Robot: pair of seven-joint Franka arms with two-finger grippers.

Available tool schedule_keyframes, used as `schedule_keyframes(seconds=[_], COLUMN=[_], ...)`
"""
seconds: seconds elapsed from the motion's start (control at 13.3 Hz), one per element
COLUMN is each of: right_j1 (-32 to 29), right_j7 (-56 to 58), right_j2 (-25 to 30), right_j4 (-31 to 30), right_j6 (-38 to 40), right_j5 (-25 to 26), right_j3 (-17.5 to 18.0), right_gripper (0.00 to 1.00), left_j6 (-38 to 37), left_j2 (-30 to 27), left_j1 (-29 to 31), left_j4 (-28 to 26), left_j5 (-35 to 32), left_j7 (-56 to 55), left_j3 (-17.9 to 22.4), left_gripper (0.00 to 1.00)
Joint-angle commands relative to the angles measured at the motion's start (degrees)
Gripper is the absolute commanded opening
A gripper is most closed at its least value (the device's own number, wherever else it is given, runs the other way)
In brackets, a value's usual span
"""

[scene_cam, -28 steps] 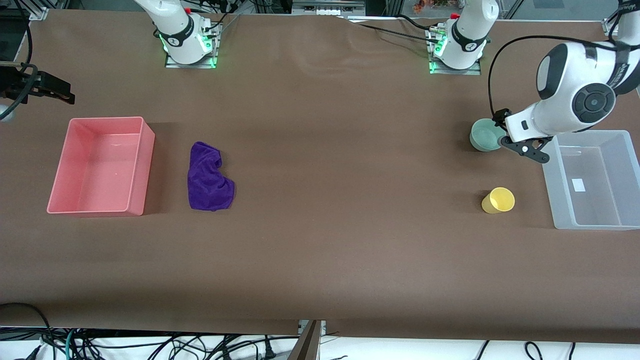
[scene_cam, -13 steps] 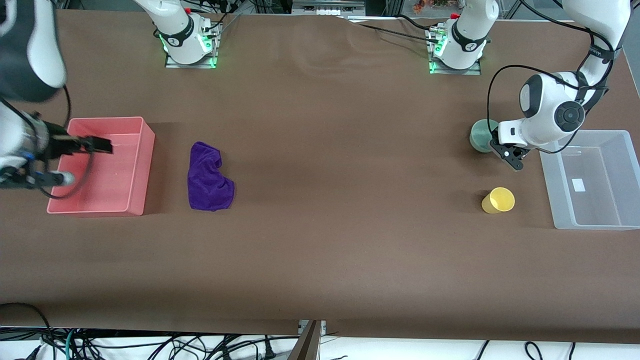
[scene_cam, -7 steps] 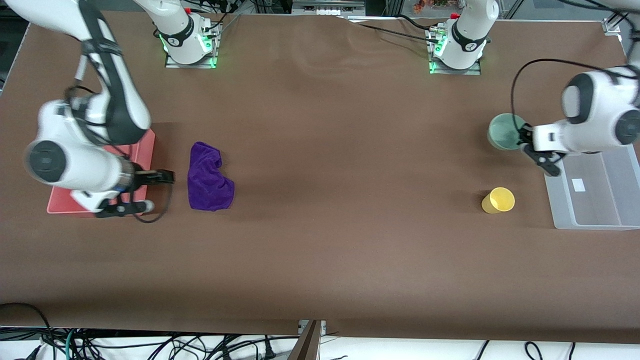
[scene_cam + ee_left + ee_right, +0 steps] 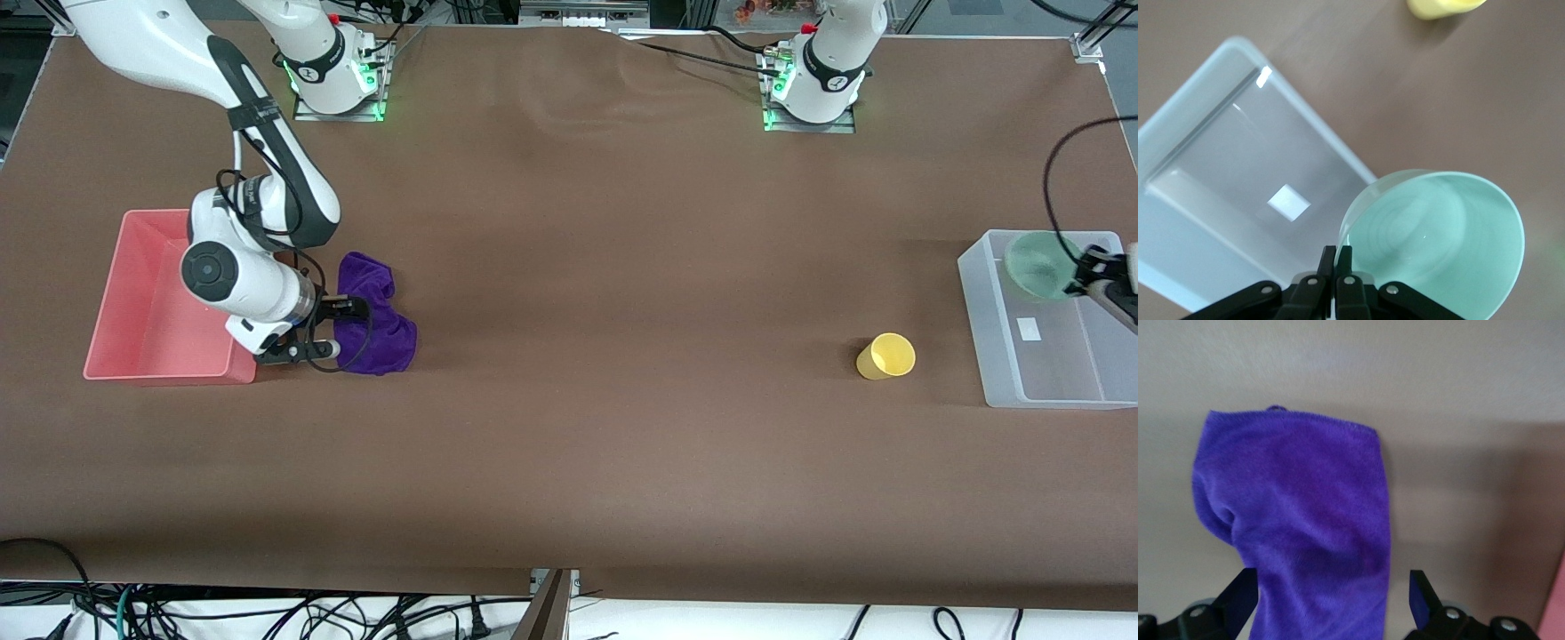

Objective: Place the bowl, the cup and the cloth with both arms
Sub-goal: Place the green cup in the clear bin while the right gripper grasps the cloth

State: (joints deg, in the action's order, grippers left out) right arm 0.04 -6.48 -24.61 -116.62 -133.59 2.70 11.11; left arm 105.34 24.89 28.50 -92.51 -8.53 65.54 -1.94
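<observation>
My left gripper (image 4: pixel 1089 271) is shut on the rim of the pale mint-green bowl (image 4: pixel 1038 264) and holds it over the clear bin's corner nearest the arm bases. In the left wrist view the fingertips (image 4: pixel 1336 257) pinch the bowl's (image 4: pixel 1438 233) rim. The yellow cup (image 4: pixel 885 356) stands upright on the table beside the clear bin; it shows at the edge of the left wrist view (image 4: pixel 1441 7). My right gripper (image 4: pixel 342 329) is open, low over the purple cloth (image 4: pixel 384 336), which lies flat. In the right wrist view its fingers straddle the cloth (image 4: pixel 1305 520).
The clear plastic bin (image 4: pixel 1049 396) stands at the left arm's end of the table, also in the left wrist view (image 4: pixel 1198 153). The pink bin (image 4: pixel 107 302) stands at the right arm's end, right beside the cloth, partly covered by the right arm.
My left gripper has lifted the bowl off the table and carried it over the clear bin. My right arm has swung from over the pink bin to over the cloth.
</observation>
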Motion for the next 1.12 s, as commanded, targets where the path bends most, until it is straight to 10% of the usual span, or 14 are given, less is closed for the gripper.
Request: schedule_keyframes(seconds=[0.0,0.15,0.3,0.45,0.82,1.05], right_j1=[-0.22,-0.22,-0.13,-0.13,-0.22,-0.30], right_j7=[-0.64,-0.73,-0.55,-0.46,0.06,0.33], right_j2=[0.18,-0.61,-1.05,-1.40,-0.79,2.01], right_j4=[-4.92,-7.03,-8.00,-7.92,-5.29,2.33], right_j6=[-6.49,-10.88,-13.89,-13.81,-9.79,5.45], right_j5=[0.29,0.21,0.29,0.29,0.29,0.29], right_j3=[0.58,0.58,0.58,0.58,0.58,0.58], right_gripper=[1.00,0.95,0.40,0.01,0.00,0.00], left_j6=[3.17,11.08,12.78,12.87,2.62,-2.85], left_j2=[12.00,15.35,17.29,16.95,8.62,5.17], left_j1=[4.27,5.41,6.21,5.95,-0.44,-7.74], left_j4=[9.45,8.85,8.93,9.10,11.12,11.65], left_j5=[-1.49,-2.54,-2.55,-2.63,-1.84,-1.67], left_j7=[5.63,7.58,7.58,7.67,3.65,-10.91], left_j3=[-0.52,-0.52,-0.52,-0.61,-1.40,-2.27], left_gripper=[0.00,0.00,0.14,0.99,1.00,1.00])
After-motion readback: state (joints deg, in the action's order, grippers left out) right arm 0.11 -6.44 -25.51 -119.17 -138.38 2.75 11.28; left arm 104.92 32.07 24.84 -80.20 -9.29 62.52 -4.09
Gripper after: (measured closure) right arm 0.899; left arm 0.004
